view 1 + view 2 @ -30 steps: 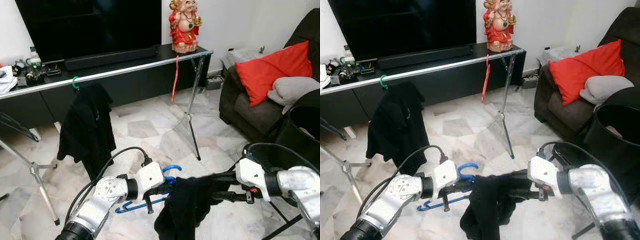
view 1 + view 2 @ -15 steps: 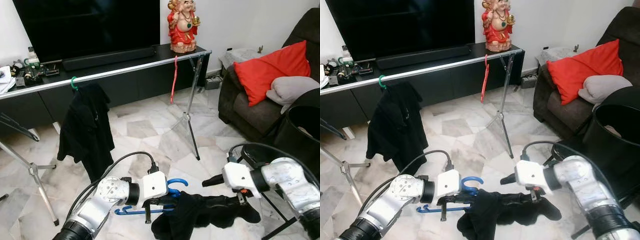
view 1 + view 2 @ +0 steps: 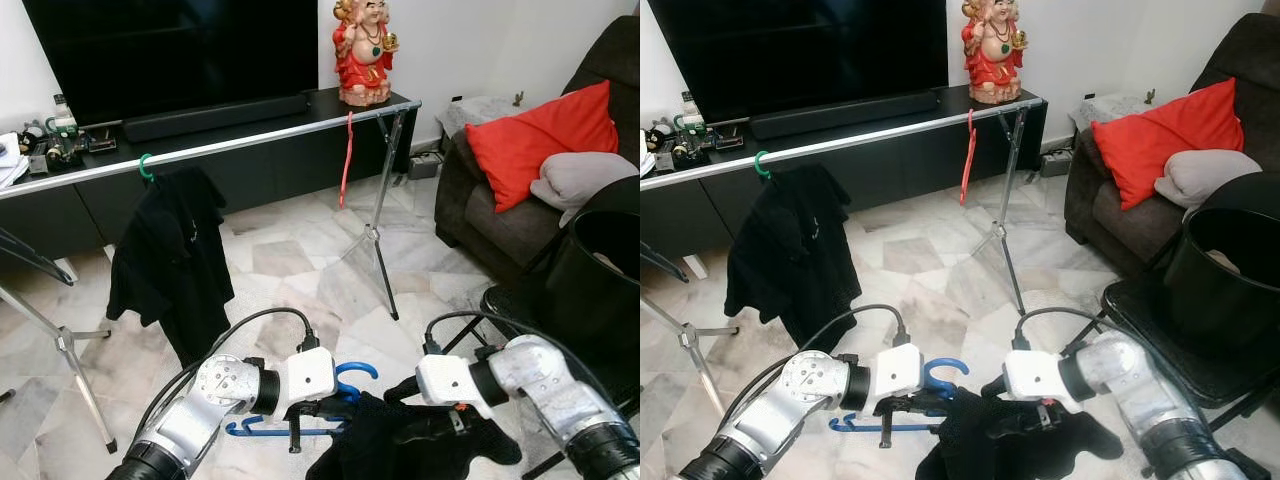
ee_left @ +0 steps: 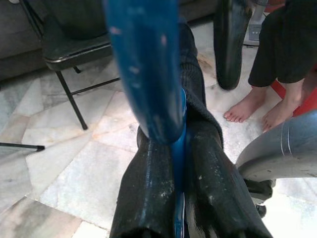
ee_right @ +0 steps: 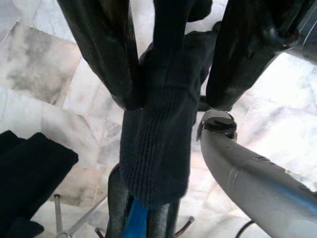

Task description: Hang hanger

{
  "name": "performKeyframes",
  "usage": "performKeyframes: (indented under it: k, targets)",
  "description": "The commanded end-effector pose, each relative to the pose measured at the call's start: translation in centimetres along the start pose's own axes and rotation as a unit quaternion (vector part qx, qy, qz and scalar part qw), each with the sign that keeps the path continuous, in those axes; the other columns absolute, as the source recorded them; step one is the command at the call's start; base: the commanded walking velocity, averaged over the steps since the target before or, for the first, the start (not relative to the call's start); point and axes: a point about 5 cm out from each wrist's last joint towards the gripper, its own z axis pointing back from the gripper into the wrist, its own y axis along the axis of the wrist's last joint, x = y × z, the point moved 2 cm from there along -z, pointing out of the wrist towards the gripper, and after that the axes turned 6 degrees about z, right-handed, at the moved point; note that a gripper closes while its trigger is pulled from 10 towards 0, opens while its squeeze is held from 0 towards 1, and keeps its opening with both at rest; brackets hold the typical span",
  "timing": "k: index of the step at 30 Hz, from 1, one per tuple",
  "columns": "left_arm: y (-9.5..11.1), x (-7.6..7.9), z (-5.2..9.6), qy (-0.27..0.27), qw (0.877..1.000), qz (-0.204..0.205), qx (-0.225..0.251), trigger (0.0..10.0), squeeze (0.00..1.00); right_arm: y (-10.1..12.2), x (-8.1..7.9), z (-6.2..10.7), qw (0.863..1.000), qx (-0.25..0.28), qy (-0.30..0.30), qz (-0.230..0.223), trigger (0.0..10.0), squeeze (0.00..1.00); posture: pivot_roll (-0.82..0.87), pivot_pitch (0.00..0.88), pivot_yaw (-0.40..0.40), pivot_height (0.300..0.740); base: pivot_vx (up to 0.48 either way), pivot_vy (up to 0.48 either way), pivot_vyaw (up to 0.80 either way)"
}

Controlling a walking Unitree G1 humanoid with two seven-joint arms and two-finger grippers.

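Observation:
My left gripper [image 3: 318, 408] is shut on a blue hanger [image 3: 356, 371], low over the marble floor; its hook curls up beside the fingers [image 4: 148, 198]. A black knit garment [image 3: 400, 452] is draped over the hanger and bunches toward the floor. My right gripper [image 3: 408, 410] is pressed in against the garment from the right. Its fingers [image 5: 101, 54] stand apart with a strip of the knit [image 5: 158, 129] between them. The silver clothes rail [image 3: 250, 140] runs across the room farther off.
A black top on a green hanger [image 3: 170, 260] and a red hanger [image 3: 347, 160] hang from the rail. A sofa with a red cushion [image 3: 545, 140] and a black bin [image 3: 600, 270] stand at the right. A person's bare feet [image 4: 247, 109] are nearby.
The right gripper has dropped and moved left toward the hanger. The garment, stretched sideways a second ago, still reaches across to the right gripper.

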Motion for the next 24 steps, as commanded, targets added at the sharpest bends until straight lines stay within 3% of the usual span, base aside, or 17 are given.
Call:
performKeyframes:
  k: [1, 13, 14, 15, 24]
  targets:
    - [1.7, -0.4, -0.1, -0.001, 0.999, -0.026, 0.020, 10.0, 0.00, -0.2, 0.0, -0.5, 1.000, -0.008, 0.002, 0.004, 10.0, 0.00, 0.05, 0.017, 0.021, 0.740, 0.000, 0.000, 0.00]
    - [2.0, -0.1, -0.4, -0.009, 0.999, -0.025, 0.026, 10.0, 0.00, -0.6, -0.1, -1.8, 1.000, 0.005, -0.013, -0.021, 10.0, 0.00, 0.05, 0.027, 0.020, 0.740, 0.000, 0.000, 0.00]
    - [2.1, -0.1, -0.4, -0.009, 0.999, -0.026, 0.026, 10.0, 0.00, -0.6, 0.0, -1.8, 1.000, 0.007, -0.015, -0.024, 1.7, 0.00, 0.06, 0.031, 0.020, 0.740, 0.000, 0.000, 0.00]
    - [2.1, -0.1, -0.4, -0.009, 0.999, -0.025, 0.026, 10.0, 0.00, -0.6, 0.0, -1.8, 0.999, 0.007, -0.015, -0.028, 0.0, 0.00, 0.06, 0.031, 0.020, 0.740, 0.000, 0.000, 0.00]
    - [2.2, -0.1, -0.5, -0.011, 0.999, -0.026, 0.026, 10.0, 0.00, -0.8, 0.0, -1.8, 0.999, 0.006, -0.012, -0.031, 0.0, 0.00, 0.06, 0.033, 0.019, 0.740, 0.000, 0.000, 0.00]
